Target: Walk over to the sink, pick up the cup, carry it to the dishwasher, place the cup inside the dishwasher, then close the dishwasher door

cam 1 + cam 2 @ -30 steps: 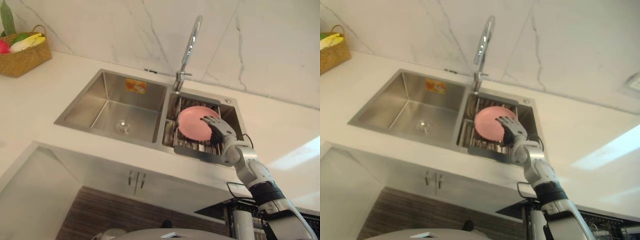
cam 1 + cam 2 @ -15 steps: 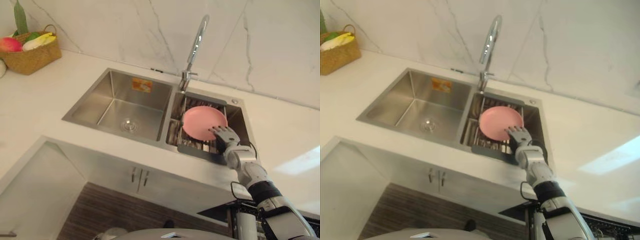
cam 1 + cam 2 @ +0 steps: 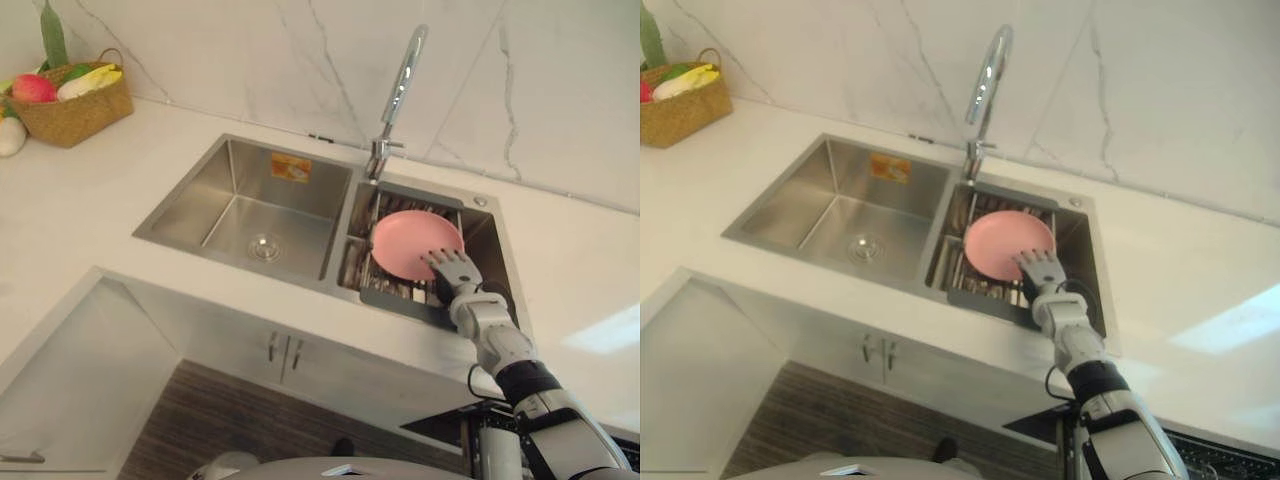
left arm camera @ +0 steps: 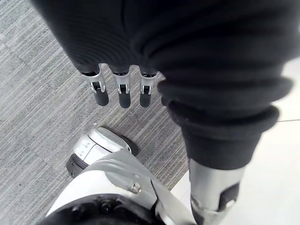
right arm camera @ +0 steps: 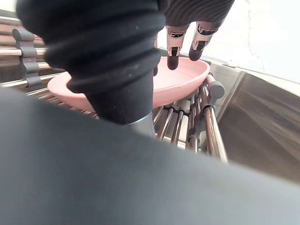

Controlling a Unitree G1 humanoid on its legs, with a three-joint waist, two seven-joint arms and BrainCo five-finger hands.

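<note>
The right hand point(image 3: 450, 270) held straight fingers over the pink plate point(image 3: 408, 243) in the sink point(image 3: 250, 190); the left hand point(image 4: 121, 89) hung loosely open.

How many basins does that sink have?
2. The left basin shows a drain in its floor; the right basin holds a wire rack with a pink plate, the right hand at the plate's near edge.

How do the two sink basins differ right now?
The left basin shows its open drain; the right basin holds a rack with a pink plate. The left basin looks wider. The right hand reaches over the right basin, not the left. Both are steel.
</note>
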